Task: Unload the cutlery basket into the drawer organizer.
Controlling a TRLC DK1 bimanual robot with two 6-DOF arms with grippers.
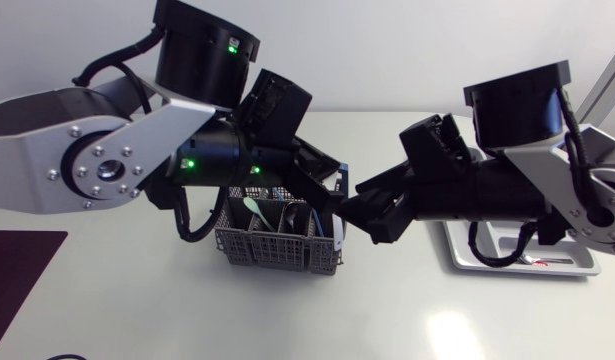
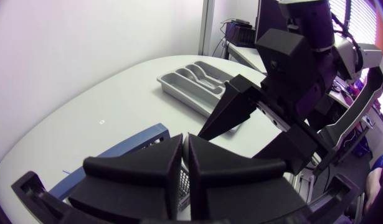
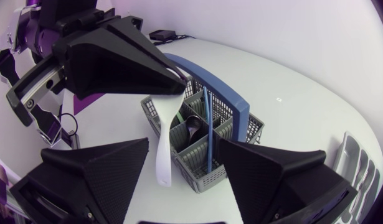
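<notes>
Insp. notes, bench w/ two arms.

L gripper (image 2: 185, 140): clenched, fingers pressed nearly together, gripping the top end of a white utensil (image 3: 164, 146). Seen from the R wrist, the utensil hung tilted from the finger tips. Its lower end was outside the basket wall, just beside a corner. Could not tell whether that end touched the table (image 1: 187, 310).

R gripper (image 3: 182, 144): released, fingers spread wide. The white utensil hung in the gap between them and touched neither finger. In the head view this gripper sat just beside the basket's R side, close to the L gripper.

Cutlery basket (image 1: 272, 247): grey mesh w/ blue handle, upright near table centre, under the L arm's wrist. Contents per R wrist view:
- black spoon (image 3: 194, 127), bowl up, in a middle compartment;
- thin blue stick (image 3: 207, 134), leaning in a compartment next to the handle.

Other compartments were too shadowed to read.

Drawer organizer (image 2: 191, 84): grey tray w/ several compartments, flat on the table well apart from the basket, on the R arm's side. In the head view the R arm covered most of it.

Dark mat (image 1: 17, 275) lay at the table's L edge, well away from the basket.
</notes>
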